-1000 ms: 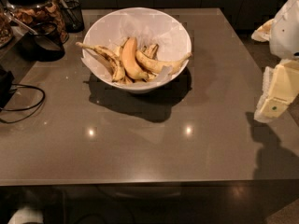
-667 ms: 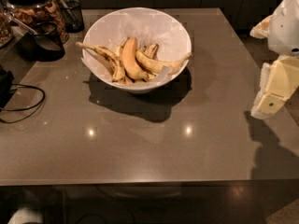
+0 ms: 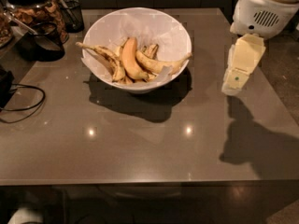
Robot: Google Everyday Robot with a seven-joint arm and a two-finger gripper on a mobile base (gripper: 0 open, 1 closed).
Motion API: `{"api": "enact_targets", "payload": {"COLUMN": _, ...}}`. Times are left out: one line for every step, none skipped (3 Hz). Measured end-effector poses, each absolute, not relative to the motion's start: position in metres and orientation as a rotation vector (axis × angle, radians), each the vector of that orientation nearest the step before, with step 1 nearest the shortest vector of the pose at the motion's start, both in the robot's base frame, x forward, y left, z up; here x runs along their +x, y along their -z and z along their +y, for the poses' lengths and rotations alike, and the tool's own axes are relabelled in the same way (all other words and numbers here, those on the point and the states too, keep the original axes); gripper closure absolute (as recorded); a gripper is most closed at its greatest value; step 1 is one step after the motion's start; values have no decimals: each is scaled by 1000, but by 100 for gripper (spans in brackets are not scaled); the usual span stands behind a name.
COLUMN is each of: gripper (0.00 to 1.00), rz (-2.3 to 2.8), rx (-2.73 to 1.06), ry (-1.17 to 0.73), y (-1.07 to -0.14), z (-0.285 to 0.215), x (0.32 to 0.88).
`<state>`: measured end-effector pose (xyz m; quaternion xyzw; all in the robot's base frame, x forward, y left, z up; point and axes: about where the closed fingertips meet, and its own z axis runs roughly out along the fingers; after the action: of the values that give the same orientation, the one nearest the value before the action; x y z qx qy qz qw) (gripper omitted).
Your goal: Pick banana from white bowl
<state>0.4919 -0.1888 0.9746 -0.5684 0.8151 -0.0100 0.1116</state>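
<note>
View across a brown table (image 3: 140, 143), with a white bowl (image 3: 105, 31) standing on its far half, left of centre. Several bananas lie in the bowl. The banana (image 3: 163, 65) is long, pale and speckled. It lies in the right part of the bowl, gently curved, with one end raised against the right rim and the other down among the fruit at the middle. Just left of it, and touching it, lies a plumper orange banana (image 3: 129, 59), running from the back of the bowl toward the front. Farther left, a thin blotched banana (image 3: 99, 52) reaches toward the left rim. The gripper (image 3: 233, 80), a pale yellow block, hangs over the right side of the table, well apart from the bowl and to its right, pointing down and slightly leftward. It is fully open. Above it, at the upper right corner, sits the arm's white housing (image 3: 266, 8). The arm's shadow (image 3: 252, 139) falls on the table nearer the front edge. At the far left corner stand a jar (image 3: 35, 8) with brown contents, a black cup (image 3: 44, 43) and a mesh holder (image 3: 72, 15). A black cable (image 3: 23, 104) loops over the table's left side. Two small light spots (image 3: 91, 132) shine on the tabletop in front of the bowl.
</note>
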Motion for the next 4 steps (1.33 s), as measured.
{"api": "enact_targets", "payload": {"gripper": 0, "rz": 2422, "rx": -1652, "ry": 18, "y": -973, "z": -175, "x": 514}}
{"api": "enact_targets", "payload": {"gripper": 0, "rz": 2389, "rx": -1629, "ry": 5, "y": -974, "z": -169, "x": 523}}
{"api": "enact_targets", "payload": {"gripper": 0, "rz": 2362, "rx": -1627, "ry": -17, "y": -978, "z": -151, "x": 529}}
{"api": "enact_targets", "payload": {"gripper": 0, "rz": 2360, "rx": -1637, "ry": -63, "y": -980, "z": -118, "x": 540}}
